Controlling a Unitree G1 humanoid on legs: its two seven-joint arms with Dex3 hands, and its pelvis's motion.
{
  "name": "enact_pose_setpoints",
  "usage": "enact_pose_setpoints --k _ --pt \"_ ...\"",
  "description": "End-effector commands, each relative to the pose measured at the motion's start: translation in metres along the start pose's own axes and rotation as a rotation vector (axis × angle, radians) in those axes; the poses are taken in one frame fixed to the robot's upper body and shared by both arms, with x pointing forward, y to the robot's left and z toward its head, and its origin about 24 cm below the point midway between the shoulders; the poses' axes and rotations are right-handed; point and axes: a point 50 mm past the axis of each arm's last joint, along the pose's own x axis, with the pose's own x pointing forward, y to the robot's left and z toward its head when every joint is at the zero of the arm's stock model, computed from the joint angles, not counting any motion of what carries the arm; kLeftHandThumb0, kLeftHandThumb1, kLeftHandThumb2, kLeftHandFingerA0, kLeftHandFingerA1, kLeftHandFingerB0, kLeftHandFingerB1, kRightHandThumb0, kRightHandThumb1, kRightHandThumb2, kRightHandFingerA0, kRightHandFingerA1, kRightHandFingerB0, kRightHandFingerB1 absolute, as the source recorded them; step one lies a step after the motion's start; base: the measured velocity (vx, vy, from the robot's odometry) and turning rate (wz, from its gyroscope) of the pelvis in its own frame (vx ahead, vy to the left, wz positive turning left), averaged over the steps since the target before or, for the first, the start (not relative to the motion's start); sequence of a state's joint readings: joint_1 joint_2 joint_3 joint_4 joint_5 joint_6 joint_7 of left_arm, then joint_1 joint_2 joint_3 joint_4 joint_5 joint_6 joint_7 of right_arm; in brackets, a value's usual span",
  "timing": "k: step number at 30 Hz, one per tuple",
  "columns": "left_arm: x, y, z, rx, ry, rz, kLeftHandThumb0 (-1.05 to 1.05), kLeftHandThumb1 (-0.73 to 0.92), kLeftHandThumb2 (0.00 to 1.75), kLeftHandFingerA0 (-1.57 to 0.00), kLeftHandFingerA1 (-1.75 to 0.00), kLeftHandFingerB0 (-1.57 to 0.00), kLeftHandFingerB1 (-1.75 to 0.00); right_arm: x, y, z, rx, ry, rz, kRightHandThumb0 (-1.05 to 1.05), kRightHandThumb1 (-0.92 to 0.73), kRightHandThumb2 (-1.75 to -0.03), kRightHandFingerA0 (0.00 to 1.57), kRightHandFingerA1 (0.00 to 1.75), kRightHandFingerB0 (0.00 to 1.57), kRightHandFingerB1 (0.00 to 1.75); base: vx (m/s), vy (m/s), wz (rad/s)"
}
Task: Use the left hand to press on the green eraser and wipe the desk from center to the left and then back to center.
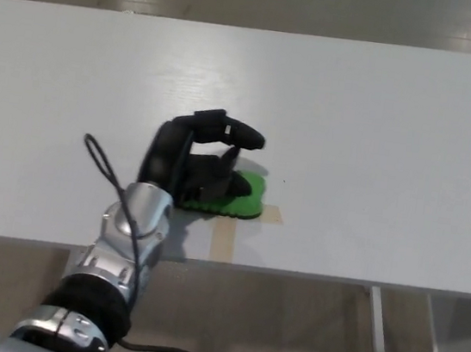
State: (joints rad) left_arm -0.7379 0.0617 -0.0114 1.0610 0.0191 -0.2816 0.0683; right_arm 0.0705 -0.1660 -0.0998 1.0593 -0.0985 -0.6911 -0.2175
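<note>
Green eraser (235, 195) flat on table (382, 117), under left hand (195, 164); fingers (241, 133) curled over, pressing it, not gripping. Risk: uneven pressure, eraser slips out rightward mid-wipe.

The worktop (374, 116) is a white rectangular slab that fills most of the head view, its far edge running along the top and its near edge crossing the lower part of the picture. A green eraser (237, 195) with a scalloped outline lies flat on it, close to the near edge and slightly left of that edge's middle. The left hand (199, 158) rests on top of the eraser's left part. Tan tape marks (227, 227) are stuck to the surface: one strip runs from just under the eraser to the near edge, another pokes out beside the eraser's right end
</note>
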Motion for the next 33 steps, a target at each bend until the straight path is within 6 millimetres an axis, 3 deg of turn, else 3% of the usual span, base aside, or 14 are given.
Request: enact_pose_setpoints --k 1,4,8,15,17,20,33 --pt "-0.02 0.041 -0.044 0.02 0.16 0.088 -0.11 0.79 0.76 -1.12 -0.83 -0.9 -0.99 -0.006 0.0 -0.006 0.013 0.027 -0.004 -0.38 -0.73 -0.62 0.62 0.47 0.45 0.38 0.0 0.0 0.0" --pt "-0.022 0.047 -0.046 0.022 0.161 0.101 -0.11 0.79 0.76 -1.12 -0.83 -0.9 -0.99 -0.006 0.0 -0.007 0.009 0.033 -0.006 -0.38 -0.73 -0.62 0.62 0.47 0.45 0.38 0.0 0.0 0.0" --pt "-0.03 0.076 -0.051 0.06 0.16 0.146 -0.11 0.78 0.77 -1.11 -0.81 -0.91 -0.95 -0.007 0.0 -0.009 0.001 0.039 -0.002 -0.37 -0.73 -0.62 0.62 0.47 0.46 0.38 0.0 0.0 0.0" --pt "-0.038 0.104 -0.056 0.071 0.185 0.201 -0.1 0.79 0.75 -1.11 -0.81 -0.91 -0.93 -0.008 0.001 -0.01 -0.001 0.046 -0.005 -0.38 -0.73 -0.63 0.62 0.48 0.47 0.39 0.0 0.0 0.0" --pt "-0.047 0.128 -0.06 0.073 0.221 0.255 -0.09 0.83 0.68 -1.09 -0.76 -0.88 -0.92 -0.008 0.0 -0.01 0.003 0.047 -0.007 -0.38 -0.73 -0.63 0.62 0.48 0.47 0.39 0.0 0.0 0.0" --pt "-0.055 0.145 -0.065 0.061 0.253 0.291 -0.08 0.84 0.67 -1.08 -0.74 -0.88 -0.91 -0.009 0.0 -0.011 0.006 0.052 -0.005 -0.38 -0.73 -0.63 0.62 0.48 0.47 0.39 0.0 0.0 0.0" --pt "-0.071 0.17 -0.074 0.018 0.323 0.349 -0.08 0.85 0.68 -1.07 -0.74 -0.81 -0.86 -0.011 0.0 -0.015 0.01 0.075 -0.01 -0.38 -0.73 -0.62 0.63 0.48 0.49 0.39 0.0 0.0 0.0"
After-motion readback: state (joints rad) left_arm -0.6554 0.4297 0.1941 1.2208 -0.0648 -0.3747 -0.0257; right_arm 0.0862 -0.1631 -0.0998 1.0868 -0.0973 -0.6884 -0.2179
